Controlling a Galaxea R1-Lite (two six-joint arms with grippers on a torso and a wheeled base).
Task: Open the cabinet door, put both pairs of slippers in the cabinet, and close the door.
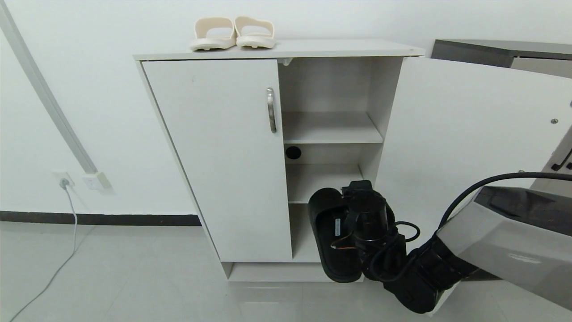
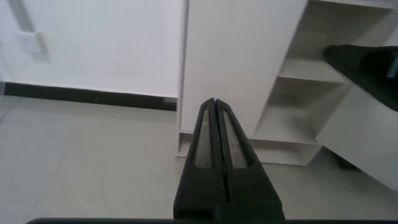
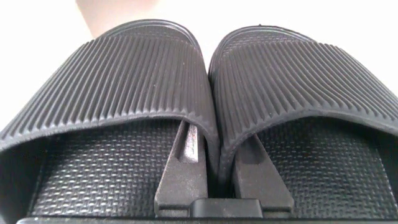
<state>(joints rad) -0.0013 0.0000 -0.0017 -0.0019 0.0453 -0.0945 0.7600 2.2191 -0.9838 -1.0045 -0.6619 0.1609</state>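
Black ribbed rubber slipper pair at bottom shelf mouth, open right half of white cabinet; long axis near-far, toes pointing in. Right gripper clamped on adjoining inner edges. Left gripper fingers together.

Right end effector low, at mouth of cabinet's bottom compartment, clamped on black slippers. Open right door just to its right. Closed left door, with metal handle, to its left. Two bare shelves above it. Beige slippers well above, side by side on cabinet top.
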